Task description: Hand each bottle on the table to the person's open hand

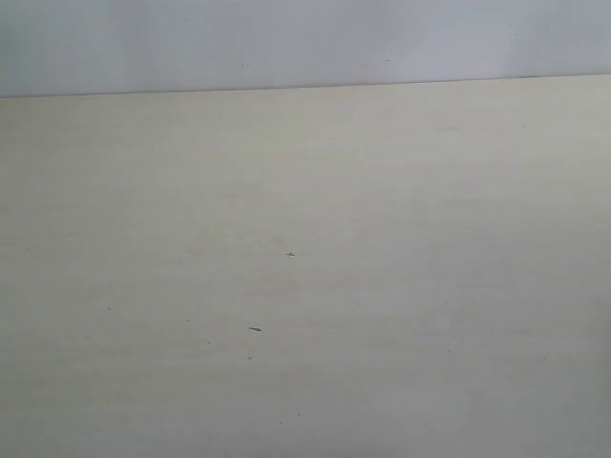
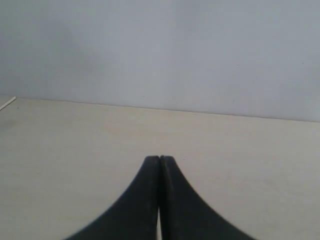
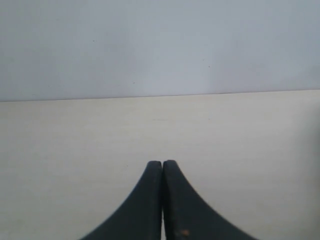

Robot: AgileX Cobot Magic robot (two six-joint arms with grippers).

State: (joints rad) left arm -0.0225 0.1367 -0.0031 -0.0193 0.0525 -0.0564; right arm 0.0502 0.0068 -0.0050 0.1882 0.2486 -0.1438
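Flat table [image 1: 382, 286], left fingers [image 2: 142, 200], right fingers [image 3: 142, 205] touching

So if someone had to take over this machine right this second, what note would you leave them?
Left gripper: shut, holding nothing.
Right gripper: shut, holding nothing.
Table: pale beige with a few dark specks. None of the three views shows any bottles or a person's hand.
Done: cannot tell. The bottles may all be handed over, or none set out yet.
Left: check outside the views for bottles and an open hand before moving either arm.
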